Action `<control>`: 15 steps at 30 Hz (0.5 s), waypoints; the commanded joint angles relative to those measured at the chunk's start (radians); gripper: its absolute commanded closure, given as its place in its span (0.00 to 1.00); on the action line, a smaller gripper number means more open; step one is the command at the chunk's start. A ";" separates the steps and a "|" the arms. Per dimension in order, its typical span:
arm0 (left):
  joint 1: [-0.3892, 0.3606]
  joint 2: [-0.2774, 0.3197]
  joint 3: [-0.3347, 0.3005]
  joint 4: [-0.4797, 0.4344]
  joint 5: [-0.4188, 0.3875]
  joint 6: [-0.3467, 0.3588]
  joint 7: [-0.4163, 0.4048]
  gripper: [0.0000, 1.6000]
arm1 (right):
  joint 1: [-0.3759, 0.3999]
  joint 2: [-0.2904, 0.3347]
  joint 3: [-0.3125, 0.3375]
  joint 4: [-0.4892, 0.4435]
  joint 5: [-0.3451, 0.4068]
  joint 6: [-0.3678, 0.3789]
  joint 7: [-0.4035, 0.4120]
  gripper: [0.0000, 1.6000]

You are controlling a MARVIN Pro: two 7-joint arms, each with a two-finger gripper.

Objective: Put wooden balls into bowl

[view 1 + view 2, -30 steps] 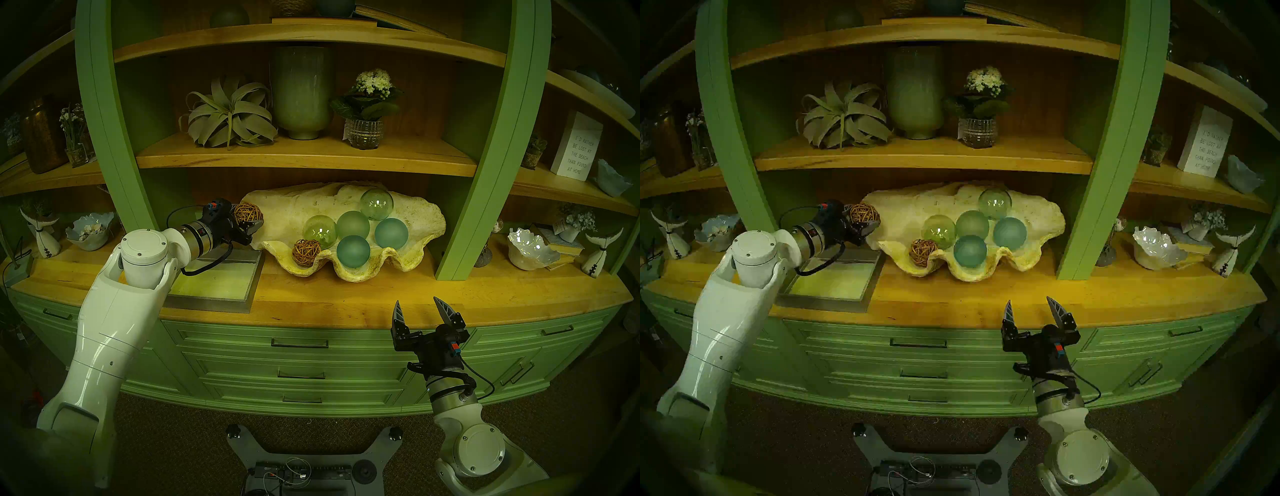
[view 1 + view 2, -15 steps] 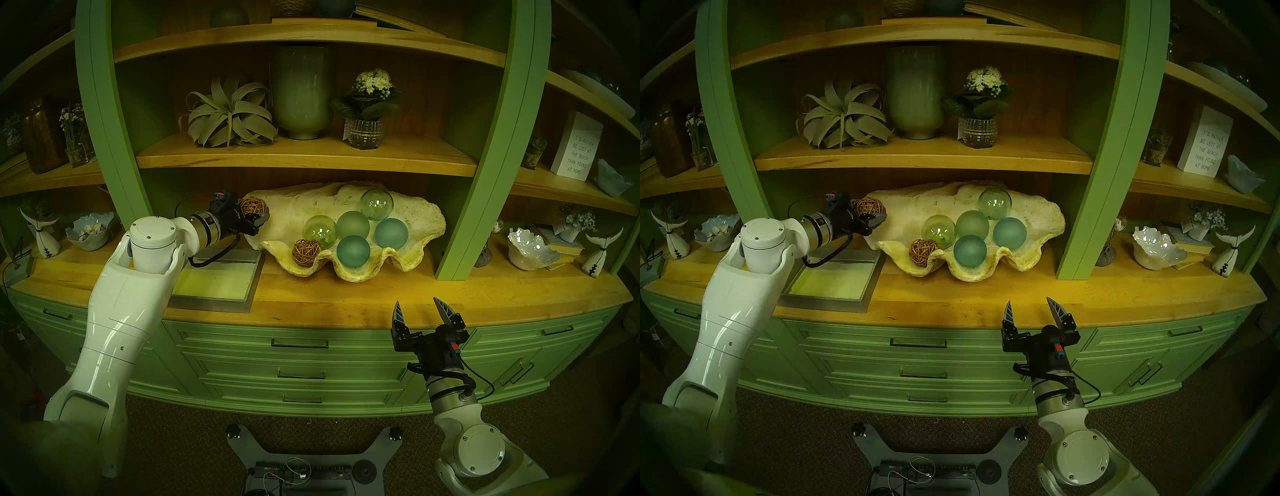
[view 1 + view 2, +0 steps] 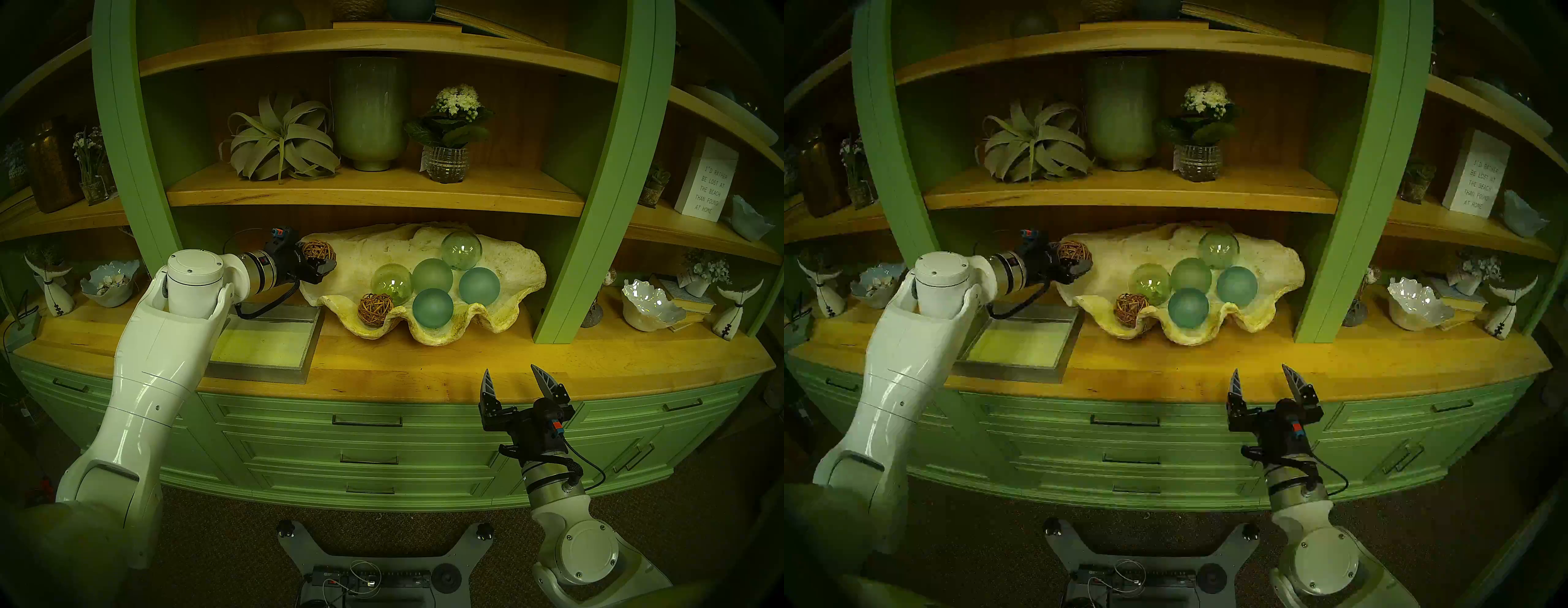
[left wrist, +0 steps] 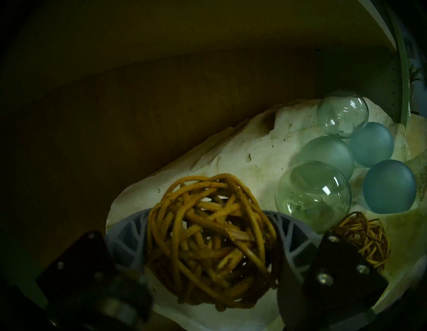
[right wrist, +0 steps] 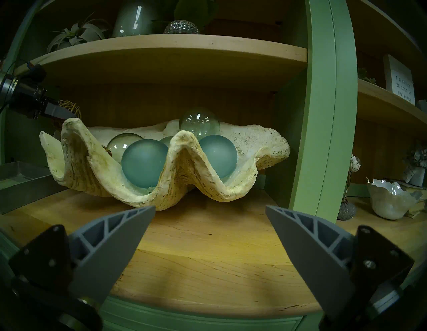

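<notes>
My left gripper [image 3: 323, 260] is shut on a brown woven rattan ball [image 3: 318, 249] and holds it above the left end of the big cream clam-shell bowl [image 3: 500, 322]. In the left wrist view the ball [image 4: 208, 240] sits between both fingers [image 4: 129, 240], over the shell's inside [image 4: 242, 157]. A second rattan ball [image 3: 374, 310] lies inside the bowl at its front left, beside several green and blue glass spheres [image 3: 432, 308]. My right gripper [image 3: 513, 378] is open and empty at the counter's front edge, right of centre.
A shallow square grey tray [image 3: 271, 352] lies on the wooden counter [image 3: 424, 369] left of the bowl, under my left forearm. A shelf [image 3: 373, 195] hangs low over the bowl. Green uprights [image 3: 594, 212] flank it. Small white jagged bowls [image 3: 651, 303] stand at the sides.
My left gripper has carried the rattan ball rightward and slightly up, from beside the bowl's left end to over its left rim. The right arm has not moved.
</notes>
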 commanded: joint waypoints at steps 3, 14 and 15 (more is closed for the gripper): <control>-0.118 -0.007 0.006 0.011 0.023 0.018 -0.057 0.61 | 0.014 -0.002 0.001 -0.032 -0.001 -0.009 0.001 0.00; -0.192 -0.025 0.030 0.083 0.069 0.047 -0.137 0.55 | 0.013 -0.001 0.001 -0.034 -0.001 -0.009 0.001 0.00; -0.188 -0.027 0.026 0.081 0.072 0.046 -0.141 0.54 | 0.013 -0.001 0.001 -0.035 -0.001 -0.009 0.001 0.00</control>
